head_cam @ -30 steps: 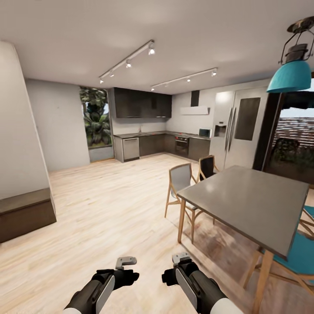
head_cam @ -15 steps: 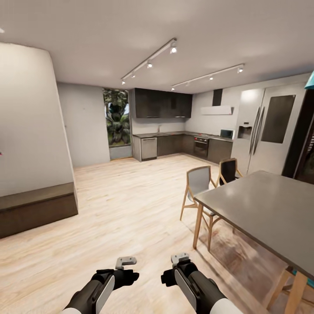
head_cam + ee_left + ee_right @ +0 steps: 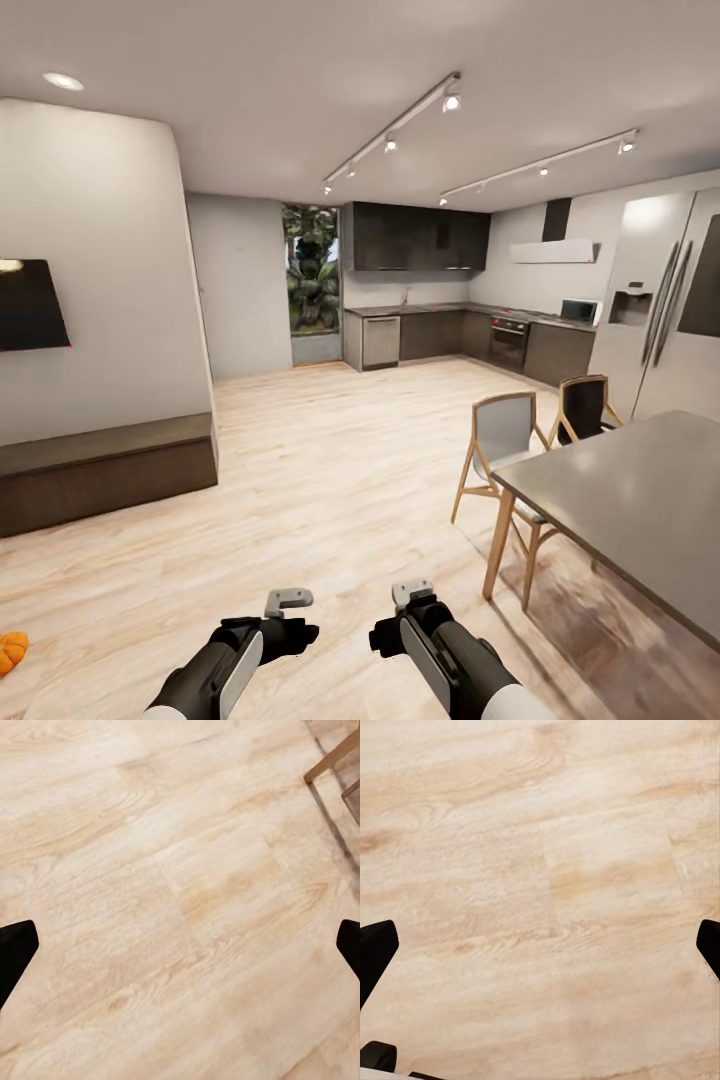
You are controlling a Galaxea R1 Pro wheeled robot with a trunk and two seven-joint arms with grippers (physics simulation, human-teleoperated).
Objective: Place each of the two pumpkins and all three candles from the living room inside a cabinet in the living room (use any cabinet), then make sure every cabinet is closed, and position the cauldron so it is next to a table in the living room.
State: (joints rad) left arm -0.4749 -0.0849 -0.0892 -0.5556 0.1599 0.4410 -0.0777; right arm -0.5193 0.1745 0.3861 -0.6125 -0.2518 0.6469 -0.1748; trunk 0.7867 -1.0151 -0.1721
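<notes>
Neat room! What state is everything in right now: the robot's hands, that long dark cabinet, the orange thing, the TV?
left tool: open, empty
right tool: open, empty
cabinet: closed
pumpkin: lying on the floor
TV: screen dark

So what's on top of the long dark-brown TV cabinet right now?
The top of the cabinet looks bare, with the black TV on the wall above it. Its left end runs out of frame, so that part can't be checked. One pumpkin lies on the floor.

Light wood floor, grey table, kitchen
</notes>
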